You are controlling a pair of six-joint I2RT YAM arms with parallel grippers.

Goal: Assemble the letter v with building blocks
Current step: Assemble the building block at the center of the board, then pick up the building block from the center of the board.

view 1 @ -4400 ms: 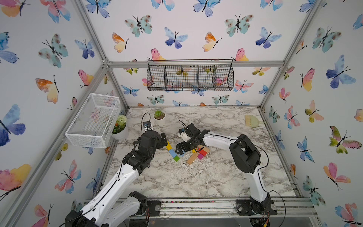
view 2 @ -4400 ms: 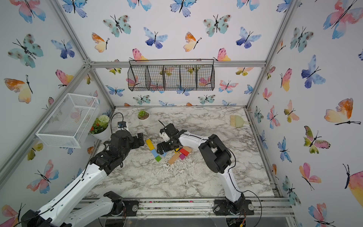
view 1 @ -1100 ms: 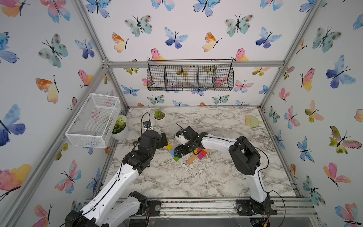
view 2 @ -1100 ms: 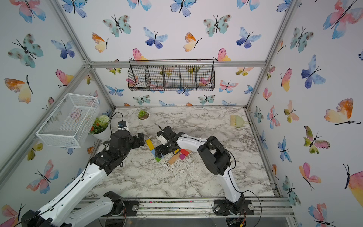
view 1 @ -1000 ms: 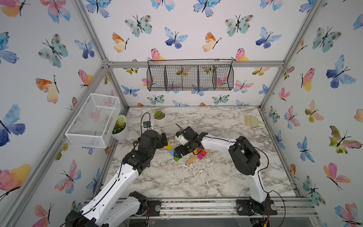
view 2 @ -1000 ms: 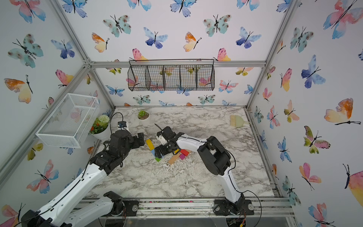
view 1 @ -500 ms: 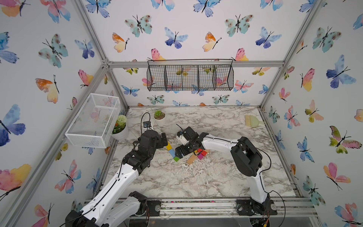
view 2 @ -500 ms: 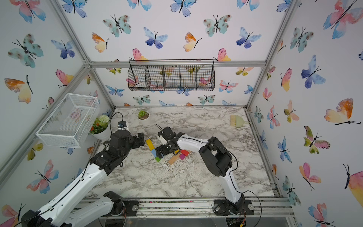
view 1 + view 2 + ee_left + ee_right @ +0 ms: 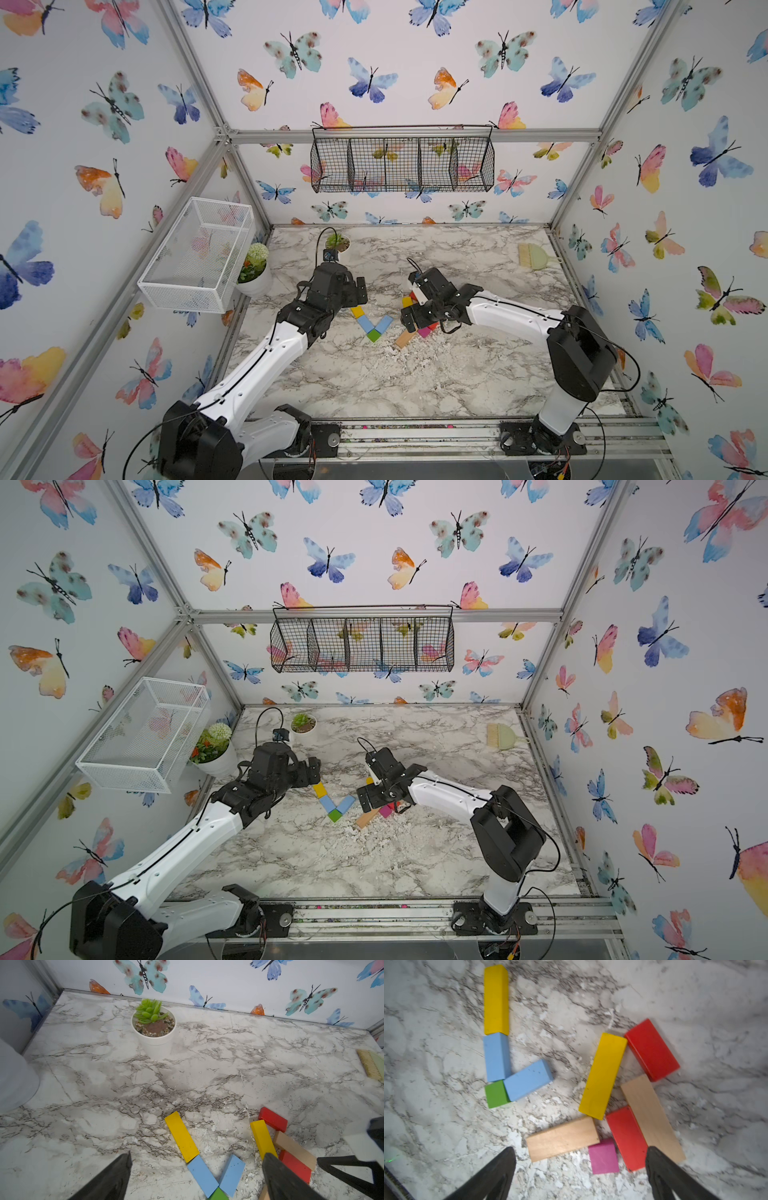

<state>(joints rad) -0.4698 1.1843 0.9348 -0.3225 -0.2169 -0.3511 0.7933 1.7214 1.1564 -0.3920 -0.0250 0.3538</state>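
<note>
On the marble table [image 9: 457, 374] lies a partial V. A green cube [image 9: 496, 1094] sits at its point, with a light-blue bar [image 9: 496, 1056] and a yellow bar [image 9: 496, 999] in line forming one arm. A second light-blue bar [image 9: 528, 1079] starts the other arm. Loose building blocks lie beside it: a yellow bar [image 9: 603, 1076], two red bars [image 9: 652, 1049] [image 9: 626, 1137], two tan bars [image 9: 562, 1138] [image 9: 652, 1118] and a magenta cube [image 9: 603, 1156]. My right gripper [image 9: 580, 1148] hovers open above the loose pile [image 9: 424, 331]. My left gripper [image 9: 198, 1155] [image 9: 358, 291] hangs open over the V's yellow end, holding nothing.
A small succulent pot [image 9: 154, 1026] stands behind the blocks, and a flower pot [image 9: 255, 270] stands at the left wall. A hand brush [image 9: 534, 257] lies at the back right. A white wire basket [image 9: 195, 253] and a black wire rack [image 9: 401, 162] hang on the walls. White crumbs are scattered around the blocks.
My right gripper has drawn back to the right, from over the V to above the loose pile. The second light-blue bar stays against the green cube. The left arm has moved a little to the right.
</note>
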